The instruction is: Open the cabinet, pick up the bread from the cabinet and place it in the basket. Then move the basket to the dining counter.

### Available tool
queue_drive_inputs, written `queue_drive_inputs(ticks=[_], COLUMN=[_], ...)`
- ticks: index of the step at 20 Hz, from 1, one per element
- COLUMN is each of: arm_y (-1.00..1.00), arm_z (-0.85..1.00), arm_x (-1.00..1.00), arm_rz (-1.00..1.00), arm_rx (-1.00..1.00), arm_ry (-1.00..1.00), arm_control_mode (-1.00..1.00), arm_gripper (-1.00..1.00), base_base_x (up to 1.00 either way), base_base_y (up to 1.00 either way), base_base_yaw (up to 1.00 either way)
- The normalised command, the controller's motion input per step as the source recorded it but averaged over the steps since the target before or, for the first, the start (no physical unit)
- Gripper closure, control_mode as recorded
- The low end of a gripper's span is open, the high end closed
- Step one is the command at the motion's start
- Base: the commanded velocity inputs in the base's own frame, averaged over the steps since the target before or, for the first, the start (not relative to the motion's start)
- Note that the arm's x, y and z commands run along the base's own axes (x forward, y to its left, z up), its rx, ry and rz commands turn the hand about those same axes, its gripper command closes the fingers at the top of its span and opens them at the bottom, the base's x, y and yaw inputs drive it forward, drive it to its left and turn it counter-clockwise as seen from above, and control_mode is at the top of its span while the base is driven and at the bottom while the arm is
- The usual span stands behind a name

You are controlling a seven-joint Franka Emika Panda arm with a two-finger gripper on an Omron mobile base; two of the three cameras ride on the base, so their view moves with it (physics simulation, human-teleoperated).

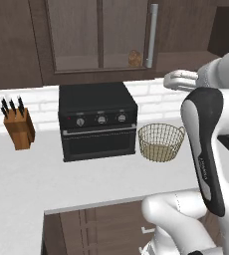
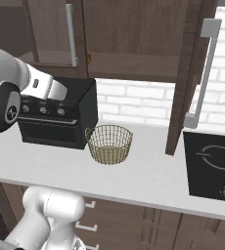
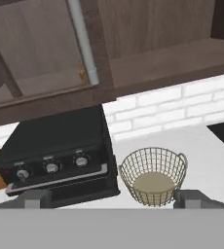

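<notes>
A: Cabinet first. The dark brown wooden wall cabinet looks half open, its right door swung out and only the left glass-panelled door [image 1: 101, 35] still shut, so I judge the opening step is the one in hand and nothing after it has begun.

B: Where is the gripper?

A: In the hand view the two-finger gripper [image 3: 113, 198] shows its tips far apart at the bottom edge, jaws released, nothing between them. It looks up toward the long vertical silver bar handle [image 3: 83, 41], which sits at about eleven o'clock in that view, well apart from the tips.

B: So the next move?

A: My judgement: bring the open jaws up to the bar, close around it, then pull the door outward. The bar runs upright, so the fingers would need to straddle it from either side.

B: And the bread?

A: The small lumpy golden-brown piece of bread [image 1: 134, 58] lies on the cabinet shelf behind the glass, just beside the handle's lower end, at about one o'clock from the black countertop oven [image 1: 97, 119].

B: The basket?

A: The round tan open-weave basket [image 1: 160, 142] stands empty on the white worktop [image 1: 61, 182], just beside the oven at its three o'clock. Its mesh is see-through, with a pale flat base.
</notes>
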Motion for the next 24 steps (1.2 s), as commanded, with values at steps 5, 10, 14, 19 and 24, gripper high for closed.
queue_drive_inputs(ticks=[5, 10, 14, 19, 24], arm_y=[-0.01, 0.0, 0.03, 0.26, 0.03], arm_z=[0.5, 0.29, -0.03, 0.0, 0.11], arm_x=[0.14, 0.36, 0.66, 0.82, 0.47], arm_rz=[0.0, 0.03, 0.08, 0.02, 0.0], arm_rx=[-0.05, 0.0, 0.0, 0.0, 0.0], arm_ry=[0.0, -0.05, -0.2, -0.11, -0.01], arm_control_mode=[-1.0, -1.0, -1.0, -1.0, -1.0], arm_gripper=[-1.0, -1.0, -1.0, -1.0, -1.0], base_base_x=[0.0, 0.0, 0.0, 0.0, 0.0], base_base_y=[0.0, 0.0, 0.0, 0.0, 0.0], base_base_yaw=[0.0, 0.0, 0.0, 0.0, 0.0])
